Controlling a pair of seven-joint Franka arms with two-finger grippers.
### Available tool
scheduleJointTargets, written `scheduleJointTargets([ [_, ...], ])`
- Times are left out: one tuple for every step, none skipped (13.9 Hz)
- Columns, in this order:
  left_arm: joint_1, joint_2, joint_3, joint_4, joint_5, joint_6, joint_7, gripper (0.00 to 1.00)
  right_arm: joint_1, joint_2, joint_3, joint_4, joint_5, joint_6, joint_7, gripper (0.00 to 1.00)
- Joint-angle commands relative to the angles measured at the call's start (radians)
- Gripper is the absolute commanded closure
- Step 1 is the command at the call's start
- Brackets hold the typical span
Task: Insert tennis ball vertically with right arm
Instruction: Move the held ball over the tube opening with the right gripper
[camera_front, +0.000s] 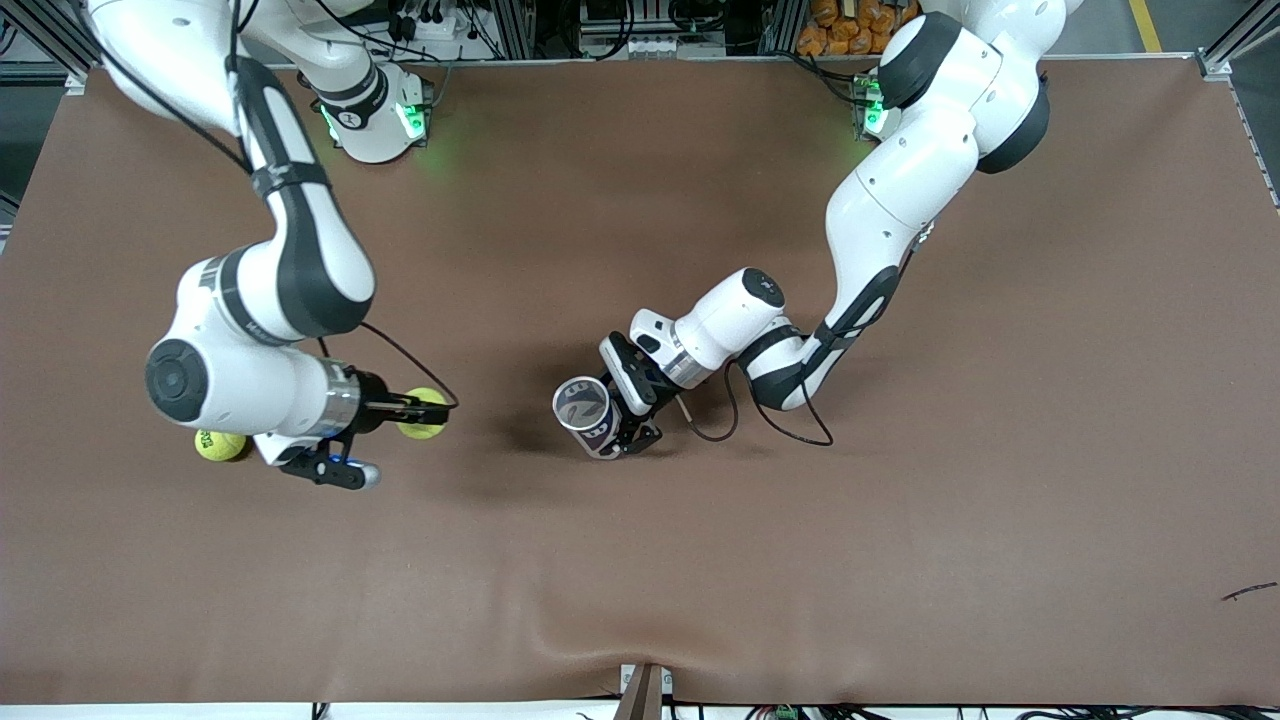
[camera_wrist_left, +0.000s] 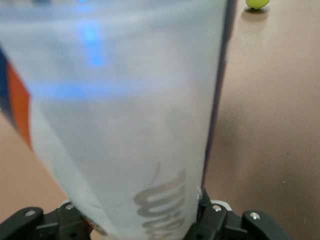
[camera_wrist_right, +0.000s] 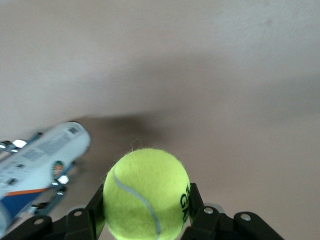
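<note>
bare table between ball, can

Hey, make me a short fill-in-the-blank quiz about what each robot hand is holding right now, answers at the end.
1. The right hand is shut on a tennis ____.
2. The left hand is shut on a ____ with its open mouth facing up.
3. A second ball lies on the ____, partly under the right arm.

Answers: ball; can; table
</note>
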Motion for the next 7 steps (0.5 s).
scheduleJointTargets([
  [0.014, 0.013, 0.004, 0.003, -0.008, -0.011, -0.009, 0.26, 0.062, -0.011, -0.007, 0.062, 0.019, -0.01, 0.161, 0.61],
  [0.015, 0.013, 0.004, 0.002, -0.008, -0.009, -0.009, 0.26, 0.093, -0.009, -0.008, 0.075, 0.017, -0.009, 0.239, 0.61],
  [0.014, 0.013, 0.004, 0.002, -0.008, -0.009, -0.009, 0.26, 0.117, -0.008, -0.008, 0.076, 0.017, -0.009, 0.316, 0.61],
  [0.014, 0.013, 0.004, 0.002, -0.008, -0.009, -0.01, 0.26, 0.124, -0.008, -0.007, 0.076, 0.022, -0.005, 0.384, 0.61],
  [0.015, 0.013, 0.004, -0.003, -0.008, -0.008, -0.009, 0.26, 0.125, -0.005, -0.005, 0.078, 0.061, -0.005, 0.43, 0.61],
  [0.018, 0.013, 0.004, -0.004, -0.005, -0.006, -0.009, 0.26, 0.125, -0.003, -0.007, 0.081, 0.133, -0.005, 0.459, 0.61],
  [0.027, 0.012, 0.004, -0.007, -0.002, -0.001, -0.009, 0.26, 0.127, -0.001, -0.007, 0.083, 0.201, -0.002, 0.487, 0.61],
])
